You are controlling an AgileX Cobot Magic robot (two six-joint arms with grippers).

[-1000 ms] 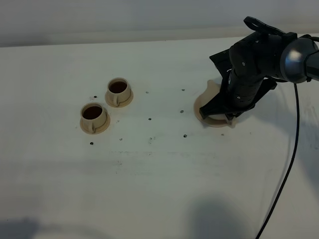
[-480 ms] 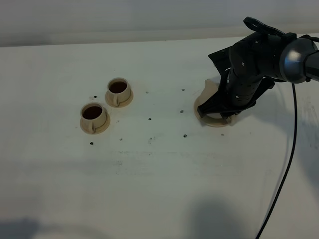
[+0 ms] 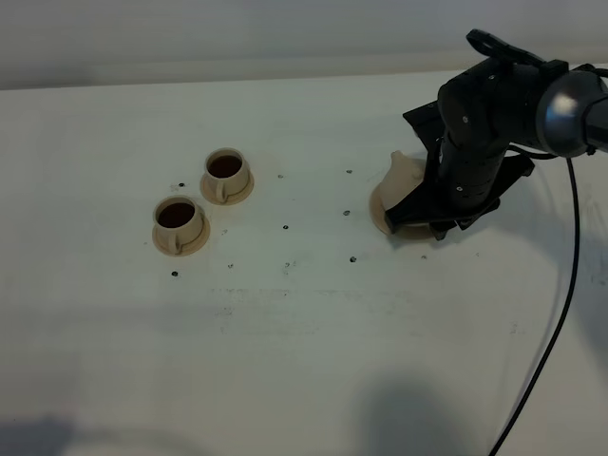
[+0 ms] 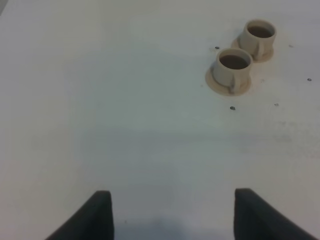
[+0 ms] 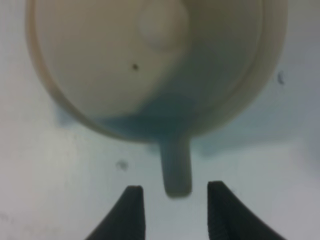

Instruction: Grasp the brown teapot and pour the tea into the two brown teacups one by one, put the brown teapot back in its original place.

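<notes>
The brown teapot (image 3: pixel 401 177) stands on its flat round coaster (image 3: pixel 381 213) at the right of the table. My right gripper (image 3: pixel 432 221) hangs just over it. In the right wrist view the teapot (image 5: pixel 150 65) shows from above, with its loop handle (image 5: pixel 176 170). The right gripper (image 5: pixel 175 212) is open, its fingertips either side of the handle's end and not touching it. The two brown teacups (image 3: pixel 226 174) (image 3: pixel 179 223) stand on saucers at the left, both holding dark tea. They also show in the left wrist view (image 4: pixel 259 36) (image 4: pixel 233 67). My left gripper (image 4: pixel 172 215) is open and empty, well short of them.
The white table (image 3: pixel 304 323) bears small dark specks between the cups and the teapot. A black cable (image 3: pixel 556 313) hangs from the right arm down the right side.
The right arm has shifted a little to the right, so more of the teapot's body and spout shows. The cups have not moved.
</notes>
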